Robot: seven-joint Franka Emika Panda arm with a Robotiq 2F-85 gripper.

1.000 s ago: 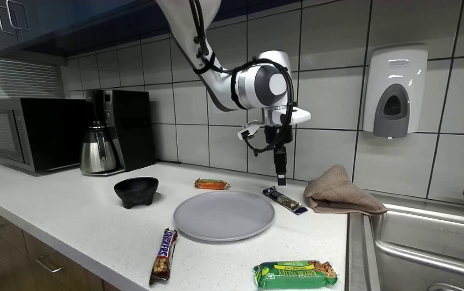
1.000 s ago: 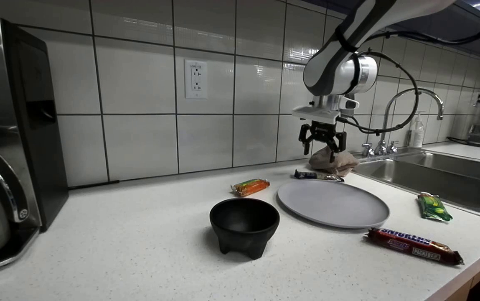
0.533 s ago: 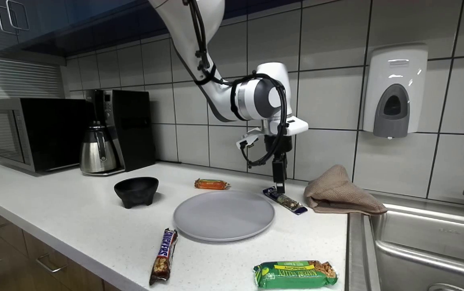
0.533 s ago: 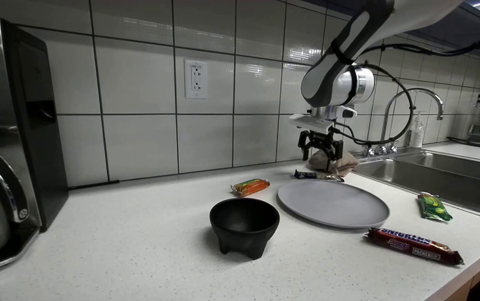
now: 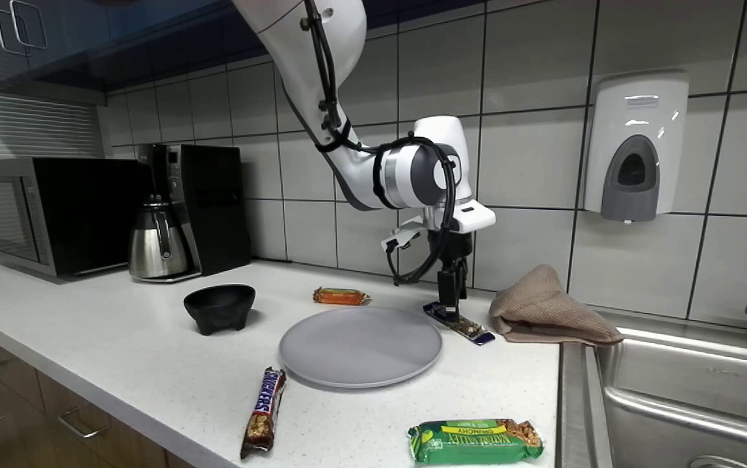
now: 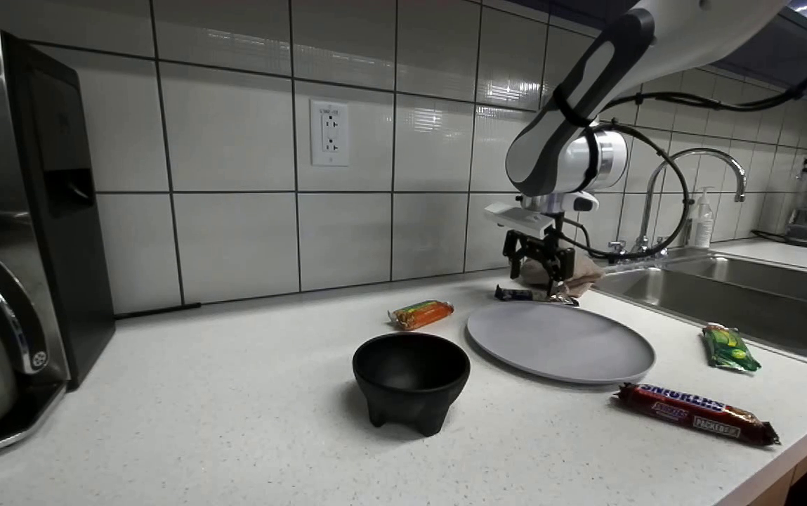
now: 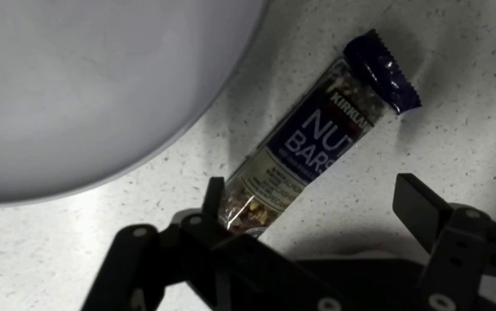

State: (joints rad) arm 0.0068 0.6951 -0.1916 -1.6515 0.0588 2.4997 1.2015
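In the wrist view a Kirkland nut bar (image 7: 308, 138) lies slanted on the counter, its lower end hidden behind the gripper's linkage. My gripper (image 7: 314, 196) stands open just over it, with nothing held. The left finger (image 7: 213, 196) overlaps the bar's near edge, while the right finger (image 7: 418, 211) is well off to its other side. Whether a fingertip touches the bar I cannot tell. Both exterior views put the gripper (image 6: 533, 280) low above the bar (image 5: 477, 334). A grey plate (image 5: 360, 348) lies right beside the bar, and a brown cloth (image 5: 545, 312) is bunched on its other side.
An orange packet (image 5: 340, 296) lies by the wall behind the plate. A black footed bowl (image 6: 410, 404), a Snickers bar (image 6: 698, 414) and a green granola packet (image 5: 475, 442) are around the plate. The steel sink (image 5: 597, 396) borders the counter; a coffee maker (image 5: 214, 201) stands opposite.
My arm has come down steadily, bringing the gripper from well above the nut bar to just over it. The gripper has stayed open, and the things on the counter have not moved.
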